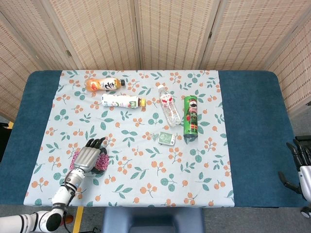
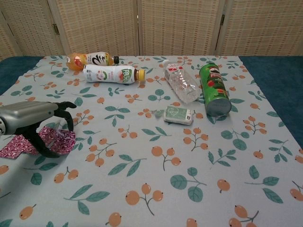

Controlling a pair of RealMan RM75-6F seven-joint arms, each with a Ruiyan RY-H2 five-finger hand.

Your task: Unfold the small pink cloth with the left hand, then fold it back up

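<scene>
The small pink cloth [image 2: 52,140] lies near the front left corner of the table [image 1: 252,141], on the flowery tablecloth [image 1: 146,170]. The left hand [image 2: 35,120] is right over it. Its dark fingers [image 2: 66,113] curl down onto the right edge of the cloth, and that edge looks bunched up and lifted a little. I think the hand is pinching the cloth there, but the grip spot is partly hidden, so I cannot be sure.

The right hand [image 1: 300,162] waits far away at the front right edge of the table. It holds nothing, and its fingers look a bit apart.

The cloth looks very light, thin and floppy. It will bend and wrinkle easily, and it may slide on the tablecloth instead of opening. It will not break. A good place to take hold is a loose edge or corner of the top layer only, so just that layer peels open.

The two drink bottles [image 1: 116,92], water bottle [image 1: 168,105], green can [image 1: 191,118] and small packet [image 1: 167,138] lie well apart from it, toward the back.
</scene>
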